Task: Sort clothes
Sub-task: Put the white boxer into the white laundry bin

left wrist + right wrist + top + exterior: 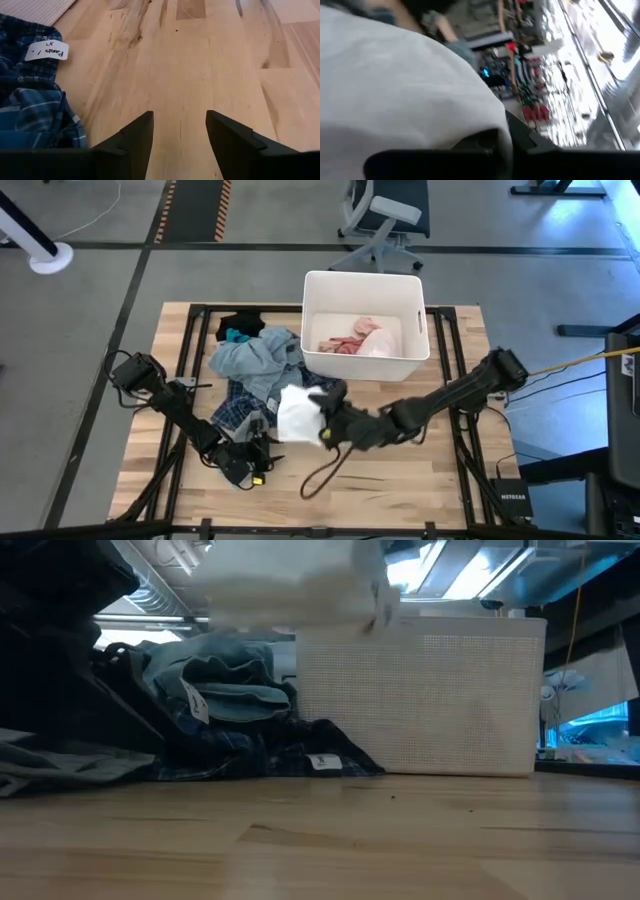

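My right gripper [322, 423] is clamped on the white garment [296, 412], lifted off the bench [400, 470] beside the pile [255, 365]. The bin [365, 365], pink clothes inside, lies just beyond it, nearer this arm. My left gripper [250, 465] rests low by the plaid [30, 100], fingers apart.

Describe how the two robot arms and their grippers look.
Both arms are dark, nearly black, built of slim jointed segments with bulkier joints. The left gripper carries a small yellow mark; its fingers are black, angular wedges. A dark cable loops in the air by the right gripper.
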